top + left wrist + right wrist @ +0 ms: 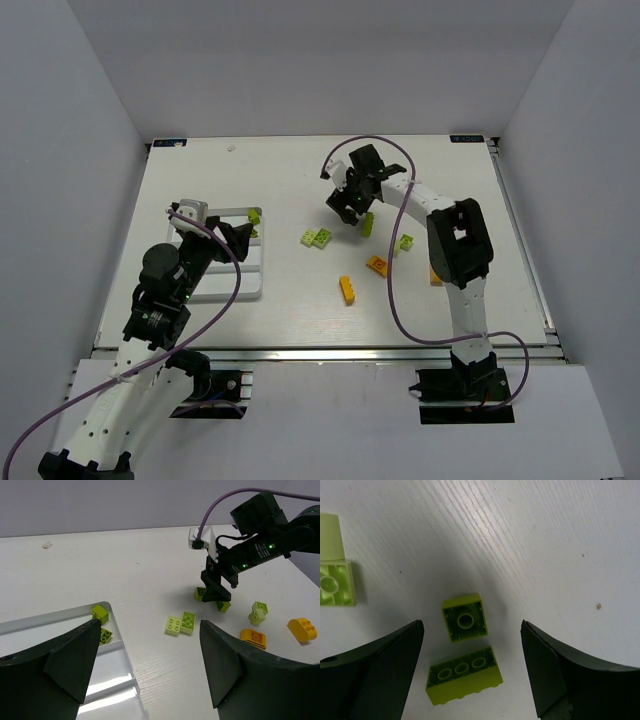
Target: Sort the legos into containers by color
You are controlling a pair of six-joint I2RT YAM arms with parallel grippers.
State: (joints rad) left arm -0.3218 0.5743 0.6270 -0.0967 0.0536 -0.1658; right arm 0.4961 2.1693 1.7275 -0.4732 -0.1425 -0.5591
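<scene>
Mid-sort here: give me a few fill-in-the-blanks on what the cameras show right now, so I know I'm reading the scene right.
1. The legos lying in the tray are all ____ in colour.
2. Below the right gripper, the square green brick and the long green brick show hollow undersides, so their studs face ____.
3. Its jaws stand ____, gripping neither brick.
4. Every orange brick in view lies on the ____, none in the tray.
Missing words: green; down; open; table.

bright, even light casts only soft shadows on the white table (300, 180), glare streaks the tray (115, 690) floor in the left wrist view, and the near dark fingers (65, 665) look blurred.
</scene>
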